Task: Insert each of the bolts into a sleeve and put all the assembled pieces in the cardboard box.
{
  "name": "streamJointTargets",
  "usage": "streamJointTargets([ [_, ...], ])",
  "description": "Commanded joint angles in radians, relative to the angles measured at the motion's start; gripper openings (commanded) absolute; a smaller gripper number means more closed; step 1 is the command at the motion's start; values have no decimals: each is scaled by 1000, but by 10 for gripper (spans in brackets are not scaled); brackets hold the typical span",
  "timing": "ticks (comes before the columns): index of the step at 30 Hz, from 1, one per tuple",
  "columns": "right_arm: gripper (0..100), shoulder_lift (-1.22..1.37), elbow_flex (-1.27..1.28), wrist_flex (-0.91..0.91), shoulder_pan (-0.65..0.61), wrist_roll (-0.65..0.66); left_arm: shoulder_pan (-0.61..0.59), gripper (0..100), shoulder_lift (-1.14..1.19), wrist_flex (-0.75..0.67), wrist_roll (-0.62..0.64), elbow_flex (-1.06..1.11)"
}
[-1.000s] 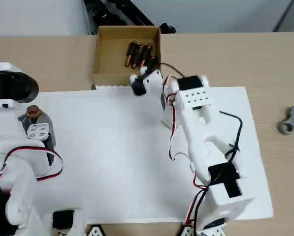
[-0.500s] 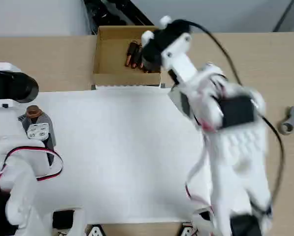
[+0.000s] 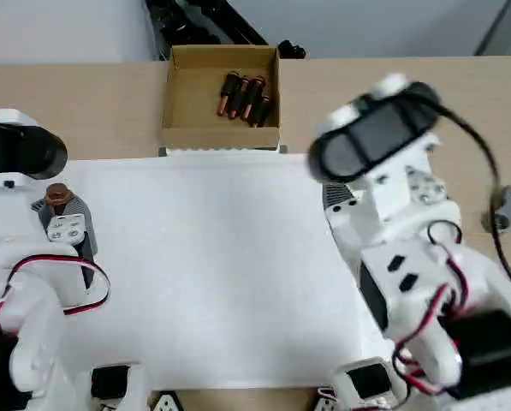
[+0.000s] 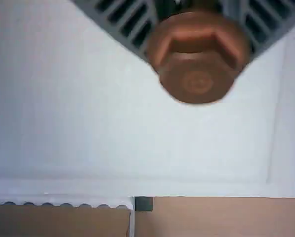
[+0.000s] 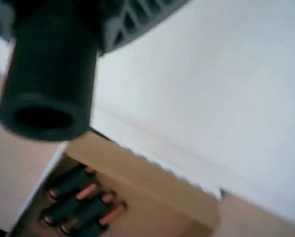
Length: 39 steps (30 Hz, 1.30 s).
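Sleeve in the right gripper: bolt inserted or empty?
Empty, as far as shown: the sleeve has a dark open hole at its visible end with no copper in it, and the bolt sits in the left gripper.

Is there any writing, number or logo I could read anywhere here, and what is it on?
No text can be read anywhere.
On the copper-coloured hexagon-headed bolt: a faint round stamp on its head, too blurred to read.
On the brown cardboard box and the black plastic sleeve: no print shows.
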Motion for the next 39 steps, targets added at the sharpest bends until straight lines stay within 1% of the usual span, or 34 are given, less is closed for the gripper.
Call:
streamJointTargets([
  [1, 2, -67, 23, -42, 2, -265, 0, 9, -9, 8, -8, -8],
  [3, 2, -113, 64, -71, 2, -285, 0, 9, -9, 8, -8, -8],
  [7, 2, -226, 127, -199, -13, -318, 0, 9, -9, 8, -8, -5],
  [11, 2, -343, 247, -260, -62, -282, 3, 9, -8, 8, -8, -5],
  [15, 2, -463, 468, -323, -105, -267, 8, 9, -8, 0, -5, -5],
  [19, 2, -622, 770, -542, -157, -265, 23, 8, -3, -68, 0, -4],
  [22, 2, -753, 1040, -740, -223, -262, 103, 7, -2, -132, 3, -4],
  [24, 2, -837, 1203, -851, -277, -262, 163, 7, -2, -201, 40, -2],
  [26, 2, -908, 1332, -917, -312, -261, 209, 7, -2, -284, 86, 8],
  [29, 2, -974, 1441, -932, -314, -261, 287, 7, -8, -396, 106, 54],
  [31, 2, -998, 1478, -937, -314, -261, 359, 7, -8, -443, 106, 85],
  [35, 2, -1006, 1516, -938, -314, -264, 519, 7, -8, -528, 106, 148],
  [39, 2, -1006, 1533, -940, -315, -265, 634, 6, -8, -582, 104, 188],
])
